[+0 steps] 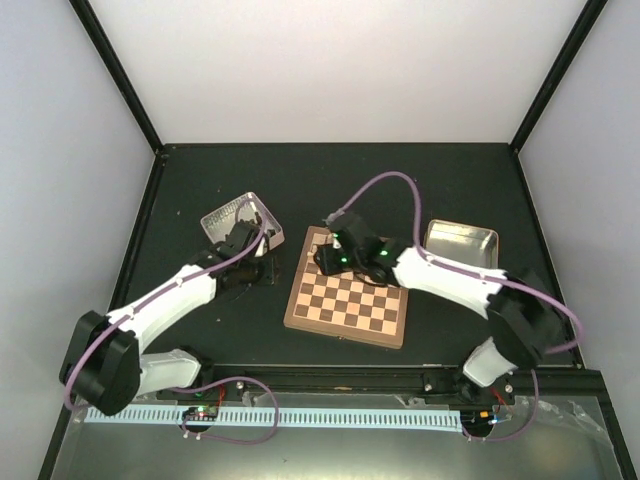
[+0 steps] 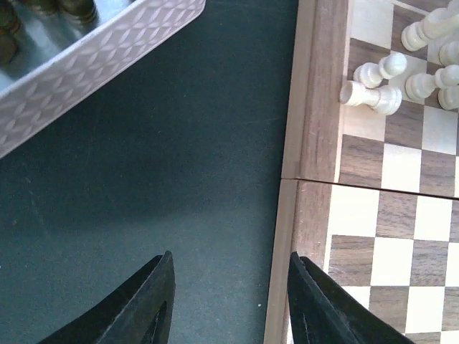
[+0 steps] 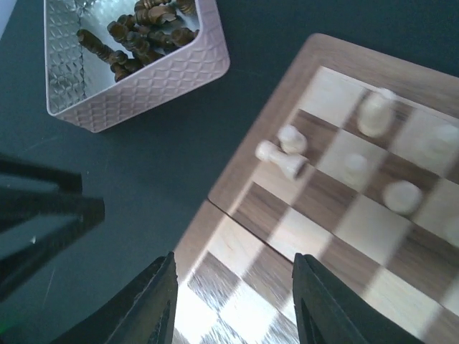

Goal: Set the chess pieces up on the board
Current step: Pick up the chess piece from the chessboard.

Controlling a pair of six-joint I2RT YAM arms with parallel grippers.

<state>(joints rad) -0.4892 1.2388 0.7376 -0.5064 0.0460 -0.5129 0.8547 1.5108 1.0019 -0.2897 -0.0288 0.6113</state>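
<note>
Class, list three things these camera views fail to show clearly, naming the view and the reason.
Top view: far squares of the board, hidden under the right arm.
Left wrist view: dark pieces in the patterned tin, cut off by the top edge.
Right wrist view: pale chess pieces, too blurred to identify.

From above, my right arm (image 1: pixel 440 272) covers the far rows of the board (image 1: pixel 345 310). My right wrist camera blurs the chess pieces (image 3: pixel 401 196); the frame's top edge crops the tin (image 3: pixel 143 80).

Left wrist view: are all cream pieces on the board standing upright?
No, at least one cream piece lies on its side on the board, near its rim.
</note>
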